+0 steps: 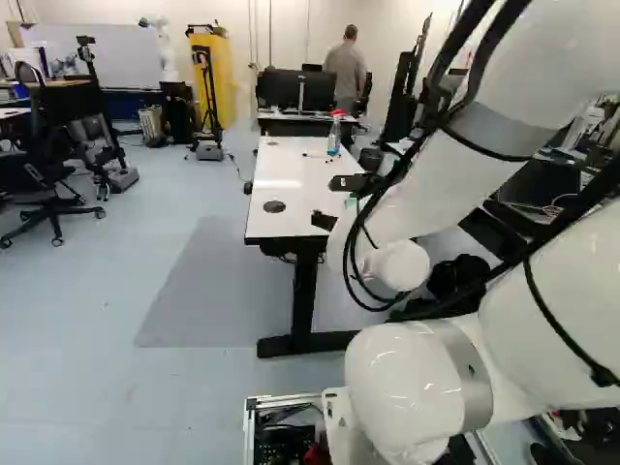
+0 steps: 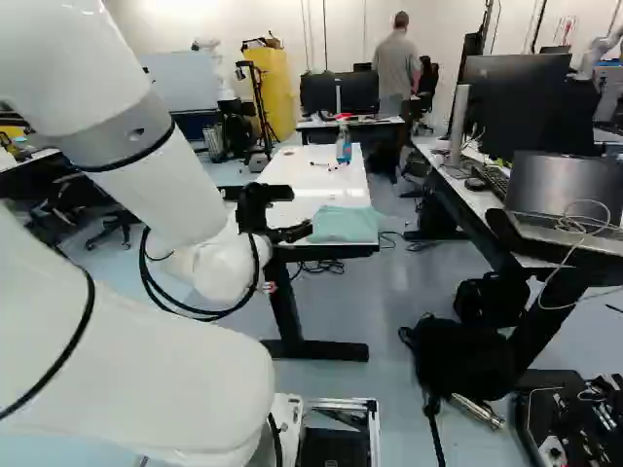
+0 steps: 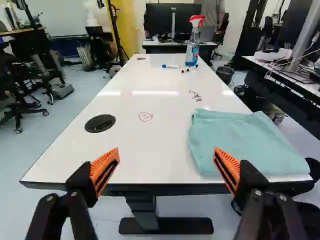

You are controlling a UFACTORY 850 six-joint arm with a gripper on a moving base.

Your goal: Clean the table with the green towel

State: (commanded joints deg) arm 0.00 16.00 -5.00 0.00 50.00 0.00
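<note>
The black two-fingered gripper with orange pads, its fingers [image 3: 105,167] spread and holding nothing, is facing the long white table [image 3: 145,170], presumably awaiting the pale green cloth towel [image 3: 235,140], which is lying near right, probably within easy reach. The wrist view is revealing a small red circular mark [image 3: 145,116] and a black scribble [image 3: 195,95], while the white jointed arm [image 1: 417,194] is hiding most of the towel in the left base view.

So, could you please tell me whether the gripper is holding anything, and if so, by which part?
Nothing is held: the gripper is open, and the green towel lies on the table.
</note>
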